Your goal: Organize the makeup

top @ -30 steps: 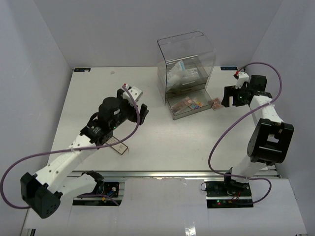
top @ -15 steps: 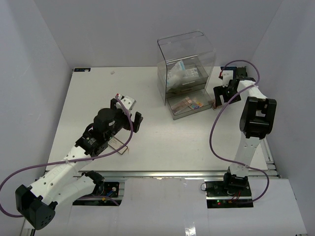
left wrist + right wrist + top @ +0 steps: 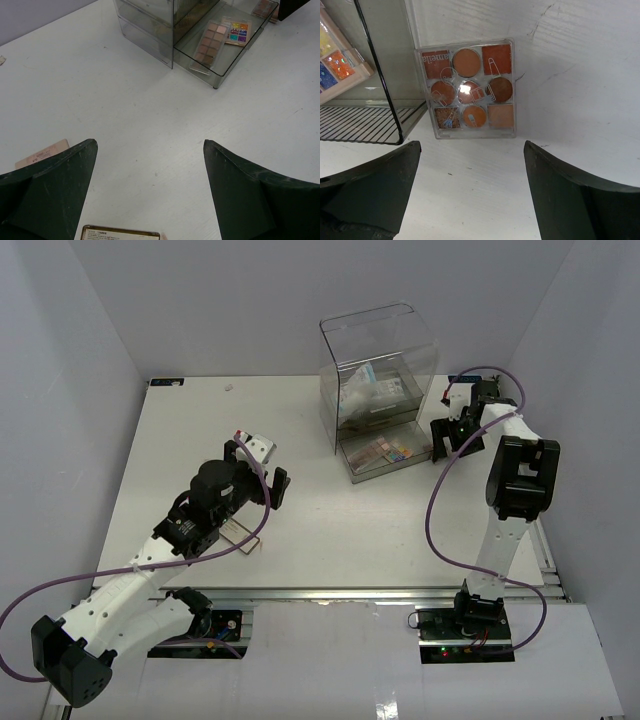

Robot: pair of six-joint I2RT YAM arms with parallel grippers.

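A clear palette of brown and orange pans [image 3: 467, 87] lies on the table beside the right edge of the open drawer [image 3: 375, 75]. My right gripper [image 3: 471, 147] is open and empty, just short of it; it also shows in the top view [image 3: 452, 443]. A brown palette [image 3: 210, 42] and a multicoloured palette [image 3: 236, 31] lie in the drawer. White-blue sachets [image 3: 372, 390] sit in the box's upper part. My left gripper [image 3: 150, 150] is open and empty above bare table, near a gold-rimmed flat palette [image 3: 120, 233]. No lipstick tube is in view.
The clear acrylic drawer box [image 3: 378, 340] stands at the back middle, its lower drawer [image 3: 385, 465] pulled out toward me. A pink card [image 3: 42, 152] lies left of my left gripper. Purple cables loop beside both arms. Walls close in left and right.
My left arm has drawn back toward the near edge, gripper still open. My right arm has come down by the drawer's right side and is now just short of the orange-brown palette.
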